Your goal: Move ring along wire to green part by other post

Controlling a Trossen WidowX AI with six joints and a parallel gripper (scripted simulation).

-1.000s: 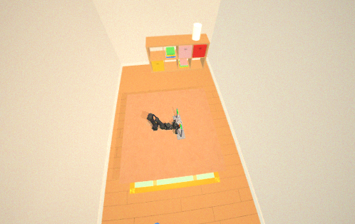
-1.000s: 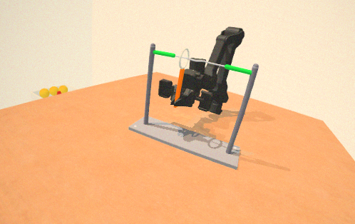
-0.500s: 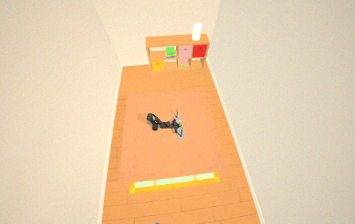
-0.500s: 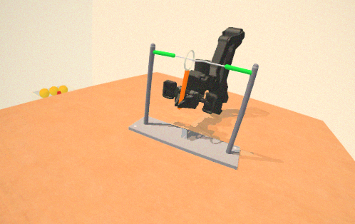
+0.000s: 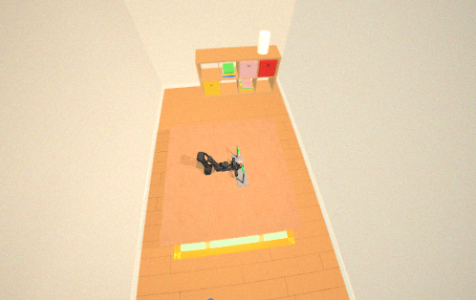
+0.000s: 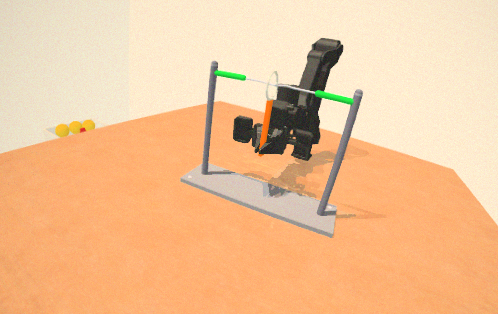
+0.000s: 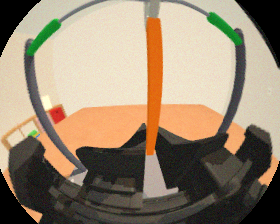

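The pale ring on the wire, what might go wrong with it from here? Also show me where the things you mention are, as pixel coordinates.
The pale round ring (image 6: 272,86) now surrounds the thin grey wire (image 6: 297,89), so a small drift could make them touch. The slim orange handle (image 6: 267,122) (image 7: 154,80), clamped in the black gripper (image 6: 264,146) (image 7: 150,145), might slip or twist, tilting the ring.
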